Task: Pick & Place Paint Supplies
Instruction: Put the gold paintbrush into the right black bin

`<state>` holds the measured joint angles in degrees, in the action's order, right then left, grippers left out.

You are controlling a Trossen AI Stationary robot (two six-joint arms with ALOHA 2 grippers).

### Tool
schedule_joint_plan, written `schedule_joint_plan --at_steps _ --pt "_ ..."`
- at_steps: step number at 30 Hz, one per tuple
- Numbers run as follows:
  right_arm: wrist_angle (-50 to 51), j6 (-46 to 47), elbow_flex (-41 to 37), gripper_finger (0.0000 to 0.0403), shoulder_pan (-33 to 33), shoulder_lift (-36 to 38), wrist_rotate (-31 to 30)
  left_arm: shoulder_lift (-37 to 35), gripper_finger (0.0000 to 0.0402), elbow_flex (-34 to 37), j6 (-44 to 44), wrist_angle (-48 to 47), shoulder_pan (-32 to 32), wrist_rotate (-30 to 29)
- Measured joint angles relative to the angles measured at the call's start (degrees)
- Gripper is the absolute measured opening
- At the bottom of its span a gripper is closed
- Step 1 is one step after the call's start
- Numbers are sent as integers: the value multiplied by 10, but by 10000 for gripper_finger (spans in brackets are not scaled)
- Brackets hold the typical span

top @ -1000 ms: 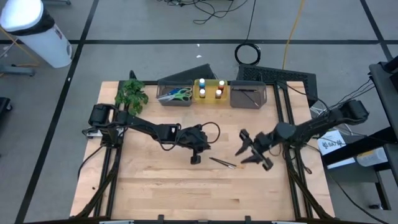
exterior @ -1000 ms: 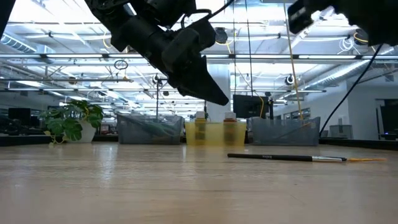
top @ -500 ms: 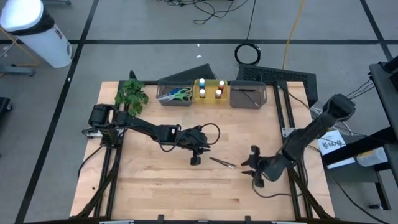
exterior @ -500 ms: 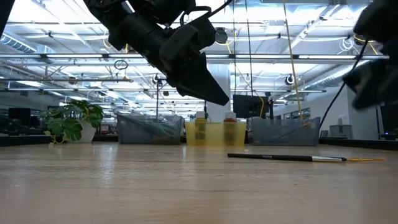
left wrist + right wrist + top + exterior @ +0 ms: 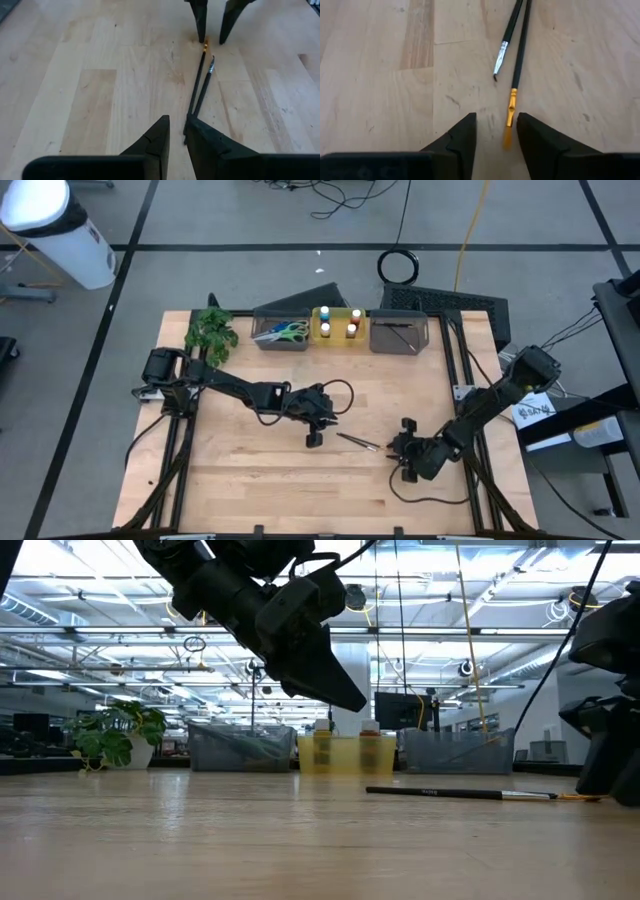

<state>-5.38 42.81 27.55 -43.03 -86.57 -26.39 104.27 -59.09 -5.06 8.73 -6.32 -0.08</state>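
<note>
- The right pincer (image 5: 401, 448) is hanging low over the desk (image 5: 250, 470), its fingers (image 5: 462, 137) standing apart with the orange brush tip between them.
- Two thin paintbrushes are lying side by side just ahead of it: the orange-tipped brush (image 5: 518, 60) is pointing its tip into the gap between the fingers, and the silver-ferruled brush (image 5: 508, 36) is lying just beside that one, a little farther off.
- Judging by this, the step in hand is the pickup of a brush, and the grasp is not yet made.
- The next move is calling for the right pincer to settle a little farther along the orange-tipped brush and close on it alone; the neighbouring brush is lying so near that it could be pinched or nudged too.
- The left pincer (image 5: 313, 437) is hovering above the desk at the brushes' other end, its fingers (image 5: 155, 142) nearly together and empty.
- Well beyond both pincers, at the desk's far edge, are standing a grey bin with the scissors (image 5: 283, 332), a yellow bin with the paint bottles (image 5: 340, 324), another grey bin (image 5: 399, 333) and a green plant (image 5: 211, 332).
- Nothing is lying between the right pincer and the brushes.
</note>
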Motion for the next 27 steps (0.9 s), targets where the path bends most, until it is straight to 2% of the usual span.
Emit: schedule_joint_plan --at_steps 10,14,18,27 --pt "100 51 -1 7 2 -4 24 0 74 0 -3 0 -15 0" --pt "111 60 -1 3 2 -4 32 0 74 0 -3 0 -15 0" --pt "90 47 -2 1 3 5 3 0 74 0 -4 0 -15 0" --pt "99 8 -4 0 9 91 -131 0 74 0 -2 4 -15 -1"
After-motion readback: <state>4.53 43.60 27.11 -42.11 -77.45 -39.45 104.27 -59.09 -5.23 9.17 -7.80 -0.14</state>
